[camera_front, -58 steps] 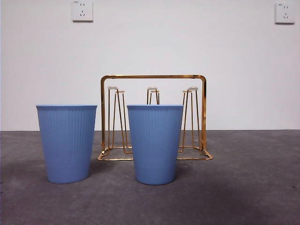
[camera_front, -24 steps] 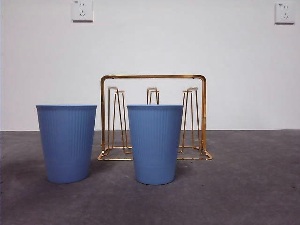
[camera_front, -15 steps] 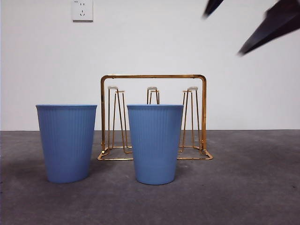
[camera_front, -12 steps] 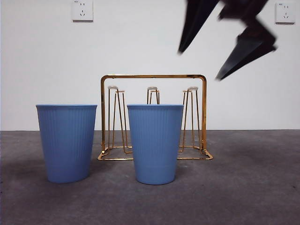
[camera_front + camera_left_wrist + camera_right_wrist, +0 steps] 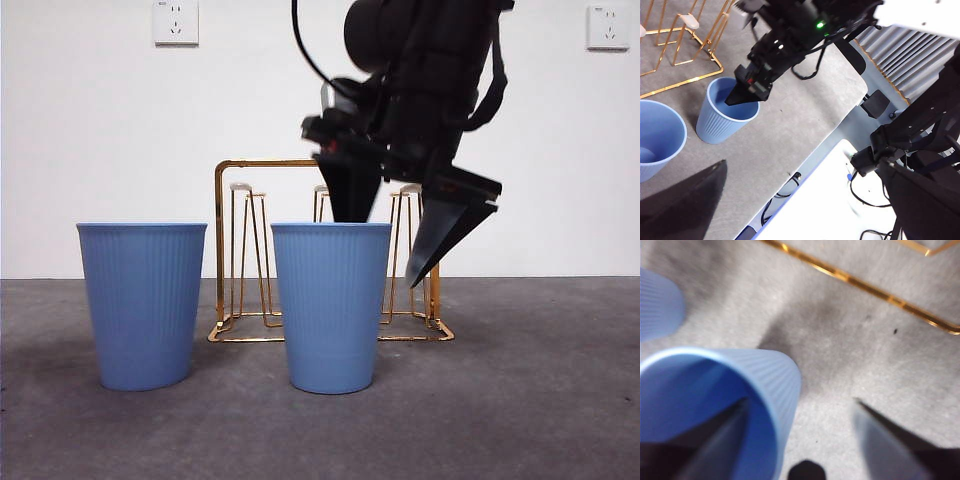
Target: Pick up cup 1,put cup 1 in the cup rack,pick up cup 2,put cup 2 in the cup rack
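Observation:
Two ribbed blue cups stand on the grey table: one at the left (image 5: 142, 300) and one in the middle (image 5: 331, 305). The gold wire cup rack (image 5: 270, 163) stands behind them, its white-tipped prongs bare. My right gripper (image 5: 385, 250) is open and straddles the middle cup's right wall, one jaw inside the cup and one outside. The right wrist view shows that cup's rim (image 5: 775, 375) between the open jaws of my right gripper (image 5: 801, 401). My left gripper (image 5: 805, 165) is open and empty, high above the table's side. From there I see both cups (image 5: 725, 112) (image 5: 657, 135).
The rack's base wire (image 5: 860, 285) lies just beyond the held-over cup. The left cup (image 5: 657, 305) stands close beside it. A white wall with two sockets (image 5: 176, 22) is behind. The table's edge (image 5: 805, 155) and cables show in the left wrist view.
My right gripper has opened its jaws and come down from the top right and now straddles the middle cup's right wall. The cups and rack have not moved.

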{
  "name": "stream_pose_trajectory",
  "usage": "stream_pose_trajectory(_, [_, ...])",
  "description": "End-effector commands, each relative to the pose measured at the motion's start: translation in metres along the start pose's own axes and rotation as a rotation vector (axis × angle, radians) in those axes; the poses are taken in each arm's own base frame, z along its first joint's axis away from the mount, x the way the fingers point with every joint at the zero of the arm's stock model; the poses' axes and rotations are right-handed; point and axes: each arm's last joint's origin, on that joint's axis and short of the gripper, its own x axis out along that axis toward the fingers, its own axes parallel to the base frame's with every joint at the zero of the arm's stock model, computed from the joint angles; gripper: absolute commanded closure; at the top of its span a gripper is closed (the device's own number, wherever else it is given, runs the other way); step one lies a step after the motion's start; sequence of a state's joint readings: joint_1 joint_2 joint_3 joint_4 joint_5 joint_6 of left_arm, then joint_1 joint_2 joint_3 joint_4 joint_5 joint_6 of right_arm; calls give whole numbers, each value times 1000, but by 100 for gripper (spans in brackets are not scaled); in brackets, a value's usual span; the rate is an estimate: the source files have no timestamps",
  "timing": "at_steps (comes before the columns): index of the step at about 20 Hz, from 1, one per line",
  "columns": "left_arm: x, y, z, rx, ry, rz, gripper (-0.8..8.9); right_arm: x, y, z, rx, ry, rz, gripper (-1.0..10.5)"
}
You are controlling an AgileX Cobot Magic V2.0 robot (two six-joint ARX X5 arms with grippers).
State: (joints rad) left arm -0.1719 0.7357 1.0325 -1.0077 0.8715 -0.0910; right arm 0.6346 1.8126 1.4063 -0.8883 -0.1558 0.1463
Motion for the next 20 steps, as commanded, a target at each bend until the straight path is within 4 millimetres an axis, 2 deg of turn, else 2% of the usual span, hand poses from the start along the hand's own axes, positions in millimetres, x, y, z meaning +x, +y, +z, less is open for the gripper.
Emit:
stream_pose_trajectory(1, [2,0,2,-3,5,-12,203,2,1,2,-18,-3,5,889])
stream_pose_trajectory(3, [4,1,3,-5,17,-19,203,3,3,1,-61,1,16,963])
stream_pose_trajectory(6, [8,2,8,-1,7,-29,215,0,3,-3,-89,39,10,963])
stream_pose_trajectory(8, [9,2,13,1,-23,-50,225,-14,4,-8,-114,37,8,963])
stream_pose_trajectory(10, [10,2,20,-2,-52,-91,225,-46,7,-15,-133,-44,1,963])
stream_pose_trajectory(12, [13,2,28,-4,-83,-112,225,-95,11,-29,-150,-203,-28,963])
stream_pose_trajectory(14, [19,1,37,-13,-111,-145,225,-152,16,-54,-161,-413,-37,963])
stream_pose_trajectory(17, [36,-6,56,-13,-147,-245,225,-232,20,-104,-175,-787,-18,963])
stream_pose_trajectory(20, [65,-20,74,-16,-188,-360,225,-279,18,-148,-169,-1045,-58,963])
